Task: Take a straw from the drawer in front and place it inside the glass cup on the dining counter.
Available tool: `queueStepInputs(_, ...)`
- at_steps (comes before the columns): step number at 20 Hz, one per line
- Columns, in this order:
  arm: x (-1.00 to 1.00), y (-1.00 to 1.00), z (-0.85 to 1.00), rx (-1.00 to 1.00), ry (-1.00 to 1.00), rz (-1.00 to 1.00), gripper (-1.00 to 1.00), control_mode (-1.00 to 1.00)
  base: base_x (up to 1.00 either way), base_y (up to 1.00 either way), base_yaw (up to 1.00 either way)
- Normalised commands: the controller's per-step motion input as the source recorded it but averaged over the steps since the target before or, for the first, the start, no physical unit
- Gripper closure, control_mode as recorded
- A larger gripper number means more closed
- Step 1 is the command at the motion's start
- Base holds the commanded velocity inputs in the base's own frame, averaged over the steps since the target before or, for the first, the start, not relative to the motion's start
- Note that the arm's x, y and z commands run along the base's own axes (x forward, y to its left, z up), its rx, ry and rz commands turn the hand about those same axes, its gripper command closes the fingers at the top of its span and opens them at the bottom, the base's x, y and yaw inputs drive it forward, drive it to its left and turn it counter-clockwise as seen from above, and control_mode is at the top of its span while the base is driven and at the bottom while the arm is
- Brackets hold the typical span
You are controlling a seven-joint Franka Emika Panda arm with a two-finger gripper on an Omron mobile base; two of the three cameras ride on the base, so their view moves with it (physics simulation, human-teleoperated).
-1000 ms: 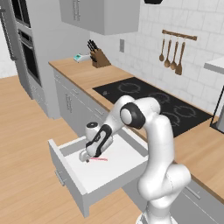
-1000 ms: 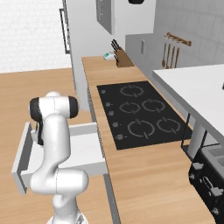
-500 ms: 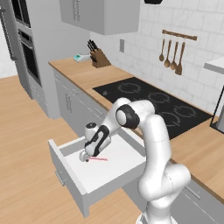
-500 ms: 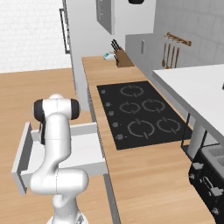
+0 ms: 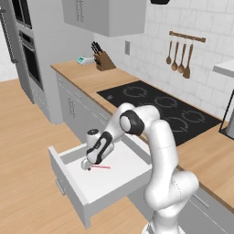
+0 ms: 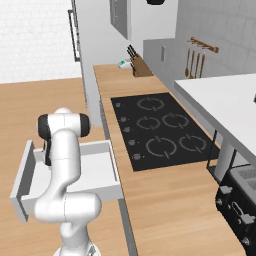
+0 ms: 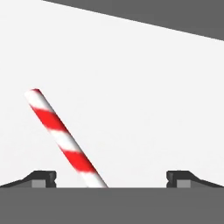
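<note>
Reaching into open light-grey shallow drawer, two-finger gripper spread wide, grasping nothing, straddling red-and-white striped straw lying on white floor. Next likely: lowering slightly, centring, then closing.

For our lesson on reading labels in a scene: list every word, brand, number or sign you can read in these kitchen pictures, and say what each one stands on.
None: no word, number or brand can be read in any view.
The straw carries only red and white stripes.
The drawer front is blank.
The small teal and white item beside the knife block is too small to show any lettering.
</note>
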Motion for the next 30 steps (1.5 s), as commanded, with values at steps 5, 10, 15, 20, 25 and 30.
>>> queueStepInputs(5,0.0,0.0,-0.26,0.0,0.0,0.01,1.0,-1.0,0.0,0.0,0.0)
queueStepInputs(10,0.0,0.0,-0.01,0.0,0.0,0.0,1.0,-1.0,0.0,0.0,0.0)
queueStepInputs(15,-0.02,0.0,0.0,0.0,0.0,0.0,1.0,-1.0,0.0,0.0,0.0)
queueStepInputs(20,-0.32,0.0,0.28,0.01,-0.01,-0.01,1.0,-1.0,0.0,0.0,0.0)
queueStepInputs(25,-0.72,-0.03,0.9,0.06,-0.01,-0.01,1.0,-1.0,0.0,0.0,0.0)
queueStepInputs(30,-0.5,-0.17,1.0,0.09,0.0,0.0,1.0,-1.0,0.0,0.0,0.0)
